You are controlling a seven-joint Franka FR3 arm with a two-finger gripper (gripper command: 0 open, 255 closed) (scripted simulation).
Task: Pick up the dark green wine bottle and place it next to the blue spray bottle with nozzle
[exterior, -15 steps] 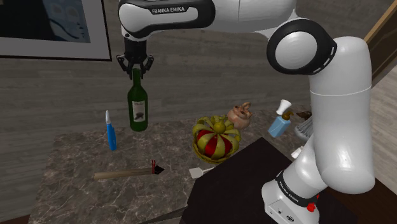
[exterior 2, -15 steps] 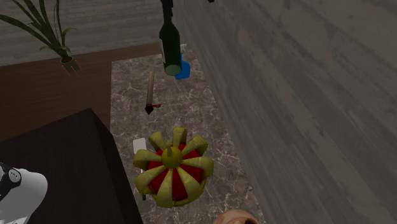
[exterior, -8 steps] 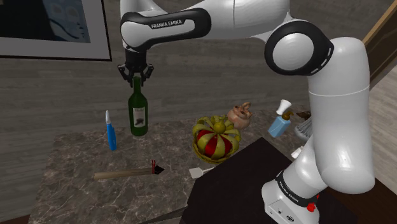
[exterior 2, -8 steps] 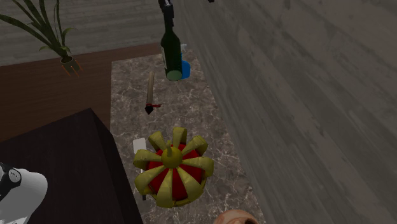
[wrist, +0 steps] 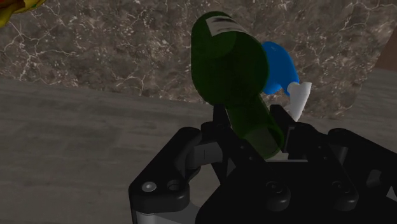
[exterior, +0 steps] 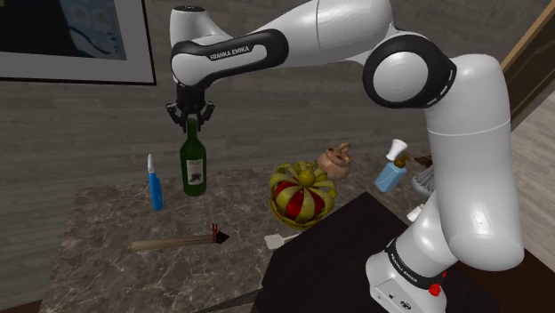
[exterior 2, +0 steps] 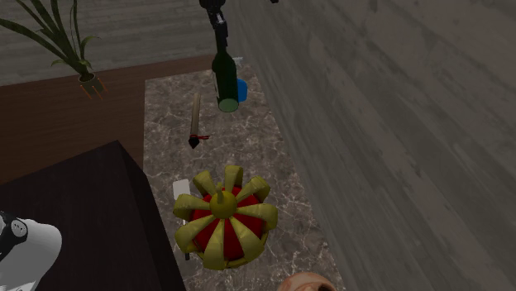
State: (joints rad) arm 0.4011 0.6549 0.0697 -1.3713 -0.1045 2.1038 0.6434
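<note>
Pincer [exterior: 189, 114]: closed on the neck of the wine bottle, with 1 black finger on each side of it in the wrist view.
Wine bottle [exterior: 193, 164]: dark green with a pale label, upright, held by its neck over the back part of the bench. Whether its base touches the stone cannot be told.
Blue spray bottle [exterior: 156, 182]: slim, with a white nozzle, standing upright on the bench. In the shoulder view it is near the wine bottle at its 9 o'clock, with a gap between the 2.
Bench [exterior: 98, 267]: dark marbled stone, set against a grey plank wall.
Stick [exterior: 178, 240]: lying flat, with a red tie near 1 end, at 6 o'clock of the wine bottle in the shoulder view.
Ribbed ornament [exterior: 302, 196]: yellow and red, at 3 o'clock of the wine bottle, well apart from it.
Pale blue sprayer [exterior: 390, 171]: white head, further out at 3 o'clock, beyond the ornament.
</note>
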